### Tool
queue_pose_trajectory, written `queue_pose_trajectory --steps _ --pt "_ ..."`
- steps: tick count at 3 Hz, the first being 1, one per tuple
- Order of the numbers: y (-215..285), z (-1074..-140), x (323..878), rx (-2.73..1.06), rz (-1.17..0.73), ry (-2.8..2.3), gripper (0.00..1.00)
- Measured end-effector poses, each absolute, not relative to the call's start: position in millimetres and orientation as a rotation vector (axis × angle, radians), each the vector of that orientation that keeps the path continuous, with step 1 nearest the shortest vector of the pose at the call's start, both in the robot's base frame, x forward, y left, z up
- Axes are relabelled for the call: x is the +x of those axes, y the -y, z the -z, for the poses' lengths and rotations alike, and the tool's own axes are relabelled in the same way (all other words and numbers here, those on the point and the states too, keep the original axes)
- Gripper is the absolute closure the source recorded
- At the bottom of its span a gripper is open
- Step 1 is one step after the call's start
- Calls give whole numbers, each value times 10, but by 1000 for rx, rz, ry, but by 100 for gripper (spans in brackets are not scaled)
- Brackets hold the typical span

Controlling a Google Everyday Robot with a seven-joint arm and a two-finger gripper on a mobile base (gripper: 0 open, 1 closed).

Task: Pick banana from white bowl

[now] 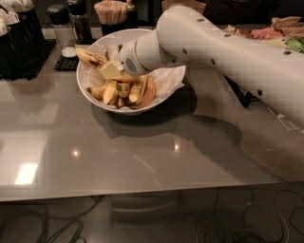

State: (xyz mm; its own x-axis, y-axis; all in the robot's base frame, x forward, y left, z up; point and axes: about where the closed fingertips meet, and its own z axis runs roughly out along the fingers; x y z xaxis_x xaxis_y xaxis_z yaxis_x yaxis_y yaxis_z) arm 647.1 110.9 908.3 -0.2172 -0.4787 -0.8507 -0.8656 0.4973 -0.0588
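Note:
The white bowl (164,97), lined with crinkled white paper, stands at the back of the grey table. The banana (90,58), long and yellow with dark brown patches, lies over the bowl's left rim, its end sticking out. A bunch of smaller yellow bananas (118,92) fills the bowl's front. My gripper (110,70) is inside the bowl at the end of the white arm (213,50), right beside the banana's inner end and above the bunch. The wrist hides the bowl's middle and where the gripper meets the banana.
A black rack (19,42) stands at the back left. Two shakers (59,23) and a cup of wooden sticks (111,12) stand behind the bowl. Food items (280,33) lie at the back right. The table's front edge runs across the lower frame.

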Motion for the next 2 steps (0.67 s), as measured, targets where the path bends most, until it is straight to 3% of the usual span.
queue_pose_trajectory --steps 1,2 --pt "-950 -9086 6429 -1200 -513 -1875 100" --pt "-734 -9273 6380 -1311 -541 -1814 100"
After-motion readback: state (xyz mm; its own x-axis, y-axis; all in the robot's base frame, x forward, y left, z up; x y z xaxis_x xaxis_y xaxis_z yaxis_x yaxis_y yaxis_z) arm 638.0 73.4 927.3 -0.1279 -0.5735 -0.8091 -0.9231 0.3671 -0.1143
